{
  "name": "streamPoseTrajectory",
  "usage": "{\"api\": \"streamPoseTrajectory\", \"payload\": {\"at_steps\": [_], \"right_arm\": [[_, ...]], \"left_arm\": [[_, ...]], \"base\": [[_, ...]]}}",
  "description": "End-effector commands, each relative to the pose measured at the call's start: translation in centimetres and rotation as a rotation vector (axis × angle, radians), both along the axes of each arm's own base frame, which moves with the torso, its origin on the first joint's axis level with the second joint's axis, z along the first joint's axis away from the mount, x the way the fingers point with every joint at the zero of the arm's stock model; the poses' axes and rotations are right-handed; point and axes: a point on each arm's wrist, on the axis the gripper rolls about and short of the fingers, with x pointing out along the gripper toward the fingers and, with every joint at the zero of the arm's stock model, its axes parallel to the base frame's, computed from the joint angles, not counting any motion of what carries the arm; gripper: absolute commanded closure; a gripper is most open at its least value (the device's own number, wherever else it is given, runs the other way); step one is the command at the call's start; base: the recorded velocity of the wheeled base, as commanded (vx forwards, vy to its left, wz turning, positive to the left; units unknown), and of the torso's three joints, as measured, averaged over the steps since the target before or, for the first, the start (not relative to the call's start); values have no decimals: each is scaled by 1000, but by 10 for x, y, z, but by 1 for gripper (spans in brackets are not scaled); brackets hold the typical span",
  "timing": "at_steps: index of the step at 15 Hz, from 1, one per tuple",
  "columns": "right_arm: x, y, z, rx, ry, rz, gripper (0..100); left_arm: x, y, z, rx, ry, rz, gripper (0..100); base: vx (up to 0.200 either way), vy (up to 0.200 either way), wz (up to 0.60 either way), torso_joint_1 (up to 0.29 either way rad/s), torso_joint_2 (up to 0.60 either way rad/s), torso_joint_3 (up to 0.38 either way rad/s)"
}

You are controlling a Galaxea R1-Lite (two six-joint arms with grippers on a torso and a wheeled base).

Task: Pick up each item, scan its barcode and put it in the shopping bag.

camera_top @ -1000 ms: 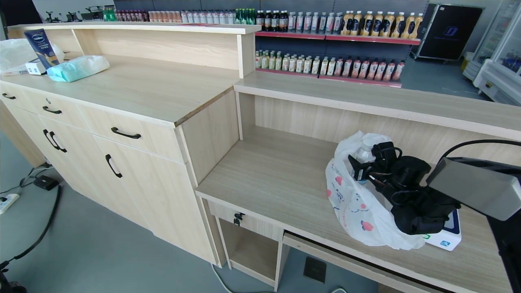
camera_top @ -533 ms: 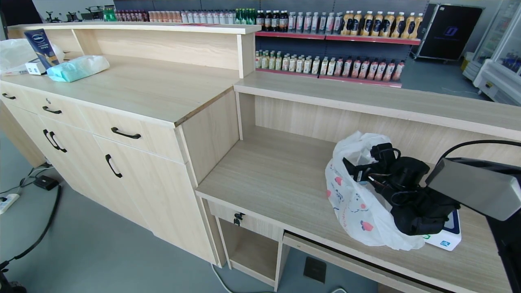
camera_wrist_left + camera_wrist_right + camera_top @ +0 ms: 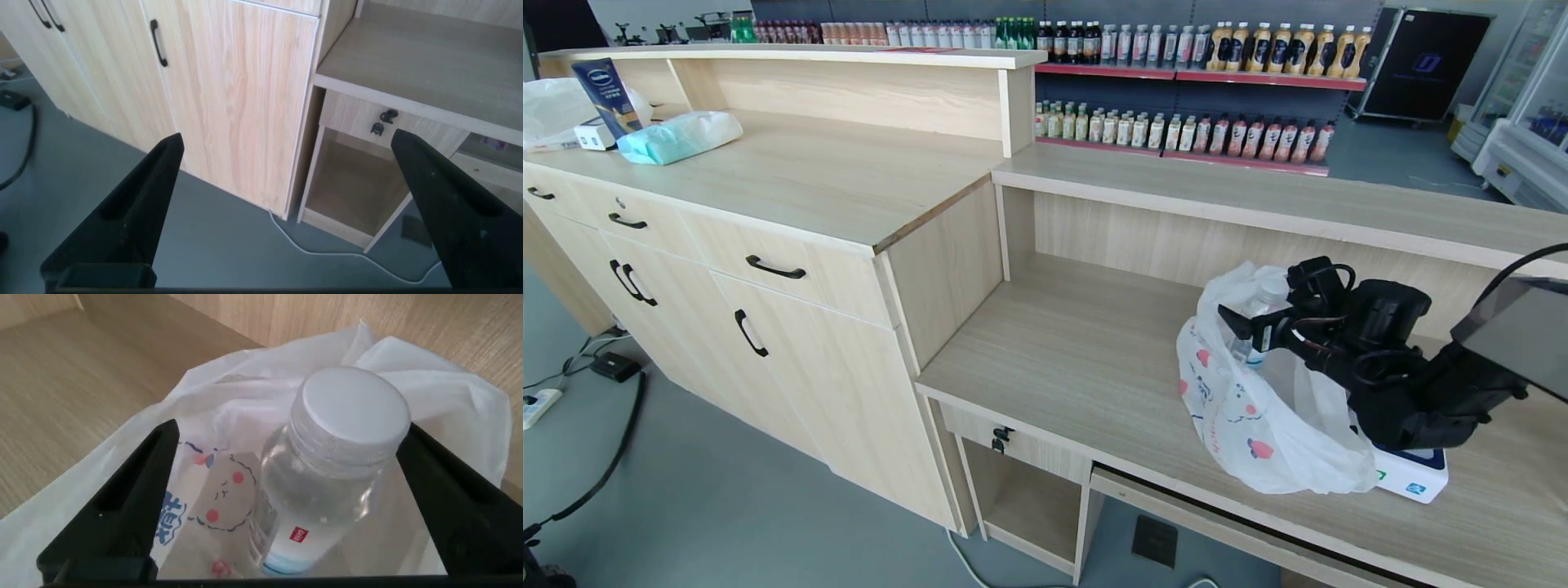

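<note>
Hovering over shopping bag (image 3: 1241, 420), right end effector (image 3: 1238, 328) released, bottle (image 3: 331, 469) upright just beneath.

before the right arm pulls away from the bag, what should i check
1. Bottle inside the bag, upright, cap up: ok.
2. Right claw open, straddling the bottle: ok.
3. Right claw free of the bag's plastic: cannot tell.
4. Left claw open and empty, over the floor by the cabinet: ok.
5. Next item waiting: ok, tissue pack on the upper counter.
</note>
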Motion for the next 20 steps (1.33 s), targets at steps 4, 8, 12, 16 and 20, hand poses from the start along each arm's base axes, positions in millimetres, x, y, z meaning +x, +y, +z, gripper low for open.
{"api": "streamPoseTrajectory", "payload": {"at_steps": [4,8,12,16,20], "right_arm": [[-73,-11,63,-97,-40,-21,0],[-138,-33,129,-263,-180,-114,0],[-153,-38,186,-217,-189,-317,0],[-164,-49,191,-110,-9,-504,0],[-168,-67,165,-84,192,-584,0]], "left_arm": [[0,0,0,-1,0,1,0],[0,0,0,-1,0,1,0],[0,0,0,-1,0,1,0],[0,0,0,-1,0,1,0],[0,0,0,-1,0,1,0]], "base": [[0,0,0,0,0,0],[0,0,-150,1,1,1],[0,0,-600,-1,1,4],[0,0,-600,11,2,0],[0,0,-600,4,0,4]]}}
